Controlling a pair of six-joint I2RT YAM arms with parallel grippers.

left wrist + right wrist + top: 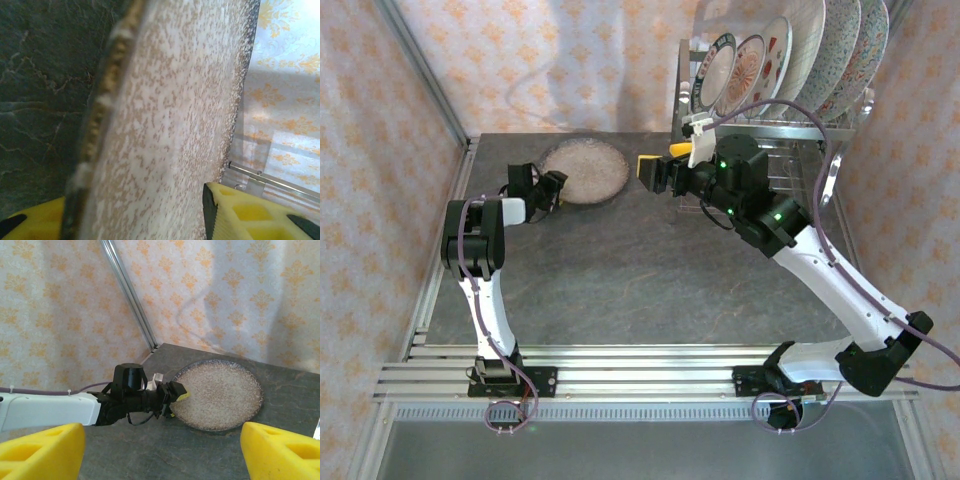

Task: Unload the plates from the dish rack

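A speckled plate (pixel 586 170) lies flat on the dark table at the back left; it is also in the right wrist view, speckled plate (pixel 220 394). My left gripper (pixel 552 190) is open and straddles its left rim, one finger (pixel 250 212) over the plate face (pixel 170 130) and the other finger (pixel 30 225) under the rim. My right gripper (pixel 654 172) hangs open and empty between that plate and the dish rack (pixel 790 125). Several plates stand upright in the rack: a dark-rimmed one (pixel 713 72), a strawberry one (pixel 780 52) and a plaid one (pixel 815 45).
Patterned walls close the table at the back and both sides, with a metal corner post (pixel 131 295) behind the flat plate. A cable loops over my right arm (pixel 820 250) beside the rack. Bare dark tabletop (pixel 620 270) lies in front of both grippers.
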